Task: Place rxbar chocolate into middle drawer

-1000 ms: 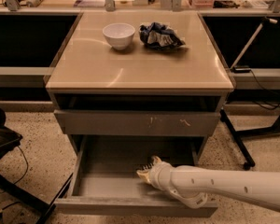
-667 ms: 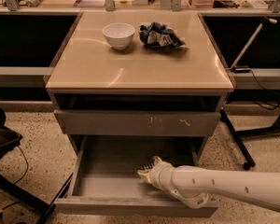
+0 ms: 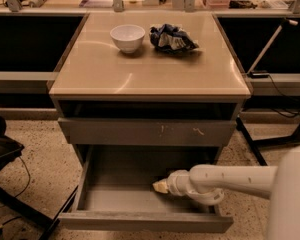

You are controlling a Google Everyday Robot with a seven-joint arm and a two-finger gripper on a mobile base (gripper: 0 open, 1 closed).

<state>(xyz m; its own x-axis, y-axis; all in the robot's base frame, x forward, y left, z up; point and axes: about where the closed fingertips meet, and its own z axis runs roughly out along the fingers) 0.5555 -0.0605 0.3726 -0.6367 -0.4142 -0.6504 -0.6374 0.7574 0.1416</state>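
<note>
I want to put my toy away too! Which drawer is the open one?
Find the cabinet with the tan top holding a white bowl. Below the scratched grey drawer front, the middle drawer is pulled out, with the gripper inside it. It alone is open, with a plain unmarked front.

The cabinet top [image 3: 150, 69] is a flat beige surface occupying the upper centre of the frame. Two items rest directly on it, both near its far edge. A white bowl [image 3: 127, 36] stands upright, left of centre. A crumpled blue-and-white snack bag [image 3: 171, 38] lies just beside it on the right, apparently not touching it. The cabinet stands on a speckled floor [image 3: 35, 149]. The gripper [image 3: 159, 186] is inside the open middle drawer [image 3: 140, 222], lower centre-right.
</note>
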